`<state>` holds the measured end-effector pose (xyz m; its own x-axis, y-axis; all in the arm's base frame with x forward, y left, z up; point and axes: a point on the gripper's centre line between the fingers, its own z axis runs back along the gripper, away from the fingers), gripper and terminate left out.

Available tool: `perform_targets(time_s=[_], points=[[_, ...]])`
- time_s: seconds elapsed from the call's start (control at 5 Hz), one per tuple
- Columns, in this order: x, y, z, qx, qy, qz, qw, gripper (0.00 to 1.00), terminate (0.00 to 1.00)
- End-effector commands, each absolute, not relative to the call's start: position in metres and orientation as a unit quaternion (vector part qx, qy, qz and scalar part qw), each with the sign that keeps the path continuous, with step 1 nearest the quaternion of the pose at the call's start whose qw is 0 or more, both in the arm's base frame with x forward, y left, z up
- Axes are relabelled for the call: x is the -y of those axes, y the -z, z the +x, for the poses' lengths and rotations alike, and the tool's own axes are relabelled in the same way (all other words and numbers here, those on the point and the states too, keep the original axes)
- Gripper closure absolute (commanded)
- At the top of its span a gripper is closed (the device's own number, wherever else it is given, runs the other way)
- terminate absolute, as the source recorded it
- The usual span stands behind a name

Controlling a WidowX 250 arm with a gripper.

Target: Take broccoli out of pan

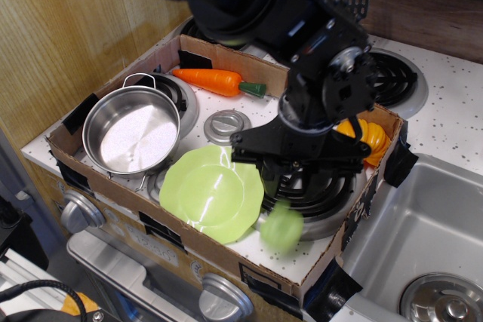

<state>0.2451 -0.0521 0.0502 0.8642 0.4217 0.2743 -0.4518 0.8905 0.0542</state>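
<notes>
The pan [132, 130] stands empty on the front-left burner, a shiny steel pot with wire loop handles. The broccoli [281, 225] is outside it, pale green and motion-blurred, on the speckled stovetop at the front edge of the right burner [324, 190]. My gripper [291, 177] hangs just above and behind the broccoli, over the burner coil. Its jaws are dark against the coil; they look parted and hold nothing. A gap shows between them and the broccoli.
A light-green plate [213, 192] lies between pan and broccoli. An orange carrot [215, 79] lies at the back, an orange pumpkin [364, 139] at the right. A cardboard wall [226, 250] rings the stovetop. A sink [426, 224] is at the right.
</notes>
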Motion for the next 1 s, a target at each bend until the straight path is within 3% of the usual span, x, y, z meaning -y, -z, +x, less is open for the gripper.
perform_targets(time_s=[0.0, 0.2, 0.6, 0.8], points=[[0.0589, -0.0728, 0.2546, 0.155, -0.218, 0.06, 0.962, 0.0, 0.0], [0.0585, -0.0775, 0.2556, 0.165, -0.219, 0.081, 0.958, 0.0, 0.0], [0.0583, -0.0807, 0.2555, 0.163, -0.222, 0.066, 0.959, 0.0, 0.0], [0.0583, -0.0807, 0.2555, 0.163, -0.222, 0.066, 0.959, 0.0, 1.0]])
